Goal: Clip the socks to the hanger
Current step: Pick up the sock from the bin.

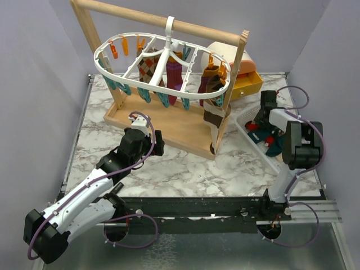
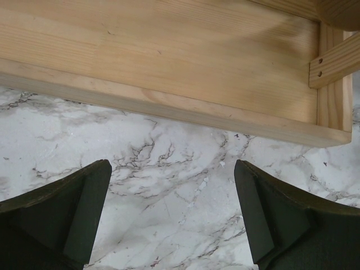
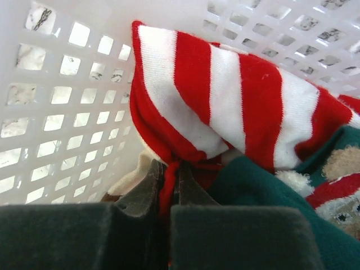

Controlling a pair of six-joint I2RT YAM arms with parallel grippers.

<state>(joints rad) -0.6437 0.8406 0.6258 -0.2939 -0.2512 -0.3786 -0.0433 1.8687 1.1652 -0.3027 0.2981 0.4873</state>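
Note:
The white oval hanger [image 1: 115, 77] hangs from the wooden rack's top bar, with orange and teal clips around its rim. Four socks are clipped to it: an argyle one [image 1: 149, 67], two maroon ones [image 1: 173, 76] and a brown-and-cream one [image 1: 211, 84]. My right gripper [image 3: 169, 174] is down in the white basket [image 3: 56, 84], shut on a pinched fold of the red-and-white striped sock [image 3: 225, 95]. A teal sock [image 3: 247, 191] lies beside it. My left gripper [image 2: 171, 166] hovers open over the marble table, just in front of the wooden tray [image 2: 169, 67], holding nothing.
The wooden rack's tray [image 1: 169, 121] and posts stand in the middle of the marble table. The slatted basket [image 1: 243, 128] sits at the right, with a yellow and orange box [image 1: 247, 79] behind it. Purple walls enclose the table's sides.

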